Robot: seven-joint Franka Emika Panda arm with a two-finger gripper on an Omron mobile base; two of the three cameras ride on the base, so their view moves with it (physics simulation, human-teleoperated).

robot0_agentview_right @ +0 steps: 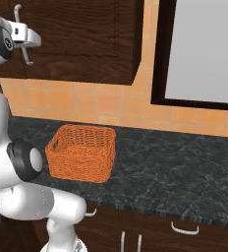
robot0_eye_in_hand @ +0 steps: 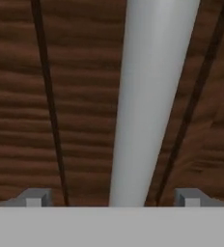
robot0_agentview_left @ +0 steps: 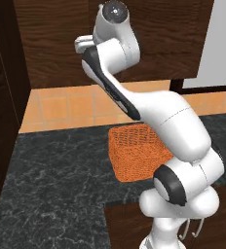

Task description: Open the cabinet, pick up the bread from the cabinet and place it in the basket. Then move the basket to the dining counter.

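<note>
My fingers (robot0_eye_in_hand: 113,197) stand wide open astride the cabinet (robot0_eye_in_hand: 75,96) handle (robot0_eye_in_hand: 150,96); basket (robot0_agentview_right: 81,152) on the surface (robot0_agentview_right: 175,162) holds nothing.

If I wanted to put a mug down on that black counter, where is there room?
The black marbled counter lies bare from the orange woven basket across to the right, under the grey window panel. Left of the basket, by the dark side wall, is bare too. The white arm crowds the basket's front.

Kitchen: black marbled counter (robot0_agentview_right: 175,162), orange tiled backsplash (robot0_agentview_right: 111,106), dark wood wall cabinet (robot0_agentview_right: 81,39), and base cabinets (robot0_agentview_right: 160,229) beneath.
</note>
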